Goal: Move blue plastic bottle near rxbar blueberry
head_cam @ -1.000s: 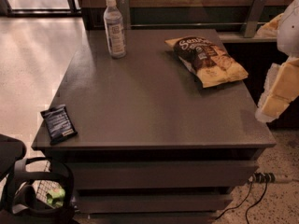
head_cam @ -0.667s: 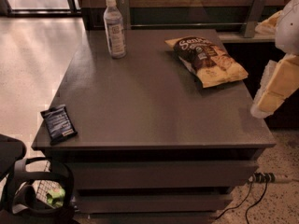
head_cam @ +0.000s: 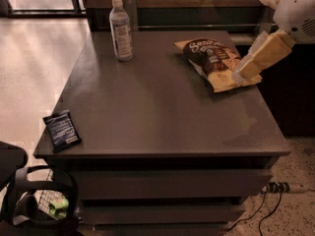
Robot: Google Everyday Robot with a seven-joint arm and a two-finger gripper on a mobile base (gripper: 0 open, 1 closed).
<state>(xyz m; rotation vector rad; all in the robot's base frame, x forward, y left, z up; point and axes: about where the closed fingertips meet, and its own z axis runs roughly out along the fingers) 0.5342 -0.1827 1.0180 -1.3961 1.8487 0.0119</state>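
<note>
The blue plastic bottle [head_cam: 121, 29] stands upright at the far left corner of the dark grey table [head_cam: 157, 112]; it is clear bluish with a white cap and a pale label. The rxbar blueberry [head_cam: 62, 130], a small flat dark blue wrapper, lies at the near left corner of the table, by its edge. My gripper [head_cam: 242, 73] comes in from the upper right on a white and tan arm and hangs high above the right end of the chip bag. It is far from the bottle and the bar and holds nothing that I can see.
A large yellow-and-brown chip bag [head_cam: 214, 60] lies at the far right of the table. The table has drawers below. A black wire basket [head_cam: 47, 203] stands on the floor at lower left. A power strip and cables [head_cam: 278, 188] lie on the floor at lower right.
My arm has risen and moved left, from beside the table's right edge to above the right end of the chip bag. The bottle, the bar and the bag have not moved.
</note>
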